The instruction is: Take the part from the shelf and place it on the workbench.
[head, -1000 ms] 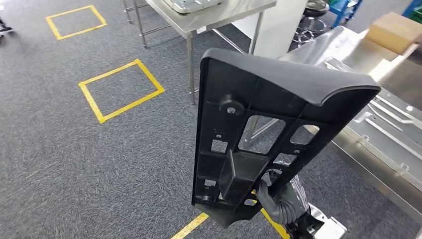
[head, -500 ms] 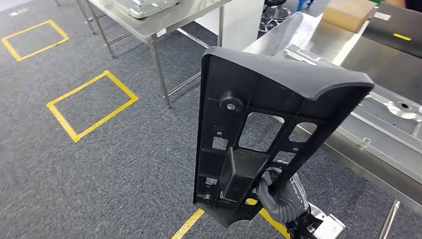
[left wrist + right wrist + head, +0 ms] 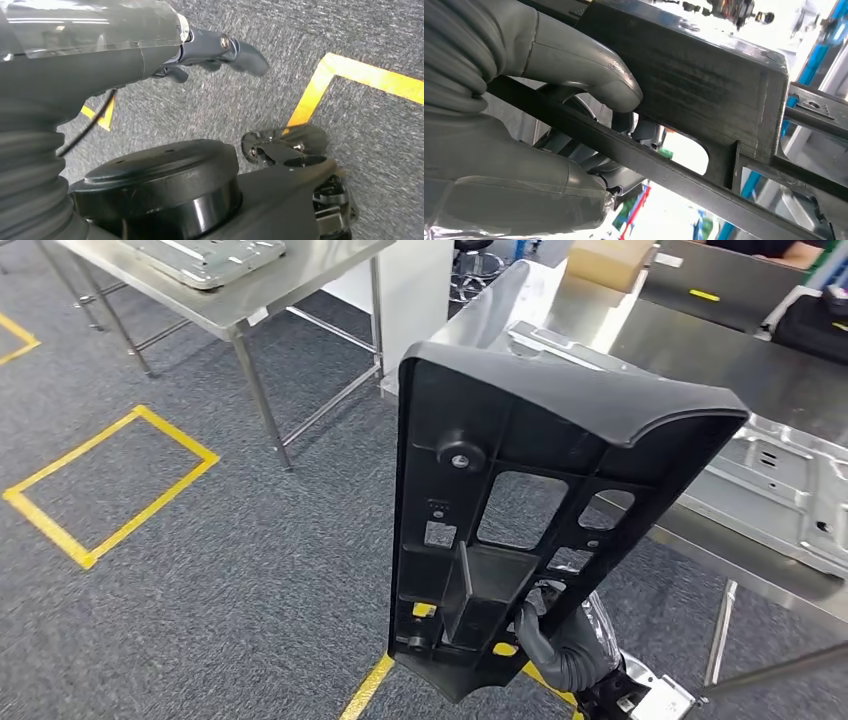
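Observation:
The part [image 3: 520, 510] is a large black plastic panel with ribs and cut-outs, held upright in front of me in the head view. My right hand [image 3: 560, 645] grips it at its lower edge. In the right wrist view the thumb and fingers [image 3: 574, 60] wrap a bar of the part [image 3: 694, 65]. The steel workbench [image 3: 700, 350] stretches behind and to the right of the part. My left hand [image 3: 210, 47] hangs over the grey carpet, fingers apart and holding nothing.
A pressed metal sheet [image 3: 790, 480] lies on the workbench, with a cardboard box [image 3: 608, 258] at its far end. A second steel table [image 3: 300, 285] carrying a metal panel [image 3: 200, 255] stands at the back left. A yellow tape square [image 3: 100, 490] marks the carpet.
The whole view has shifted: the camera has turned toward the workbench, which now sits closer and more central. The part stays in my right hand, in the same pose.

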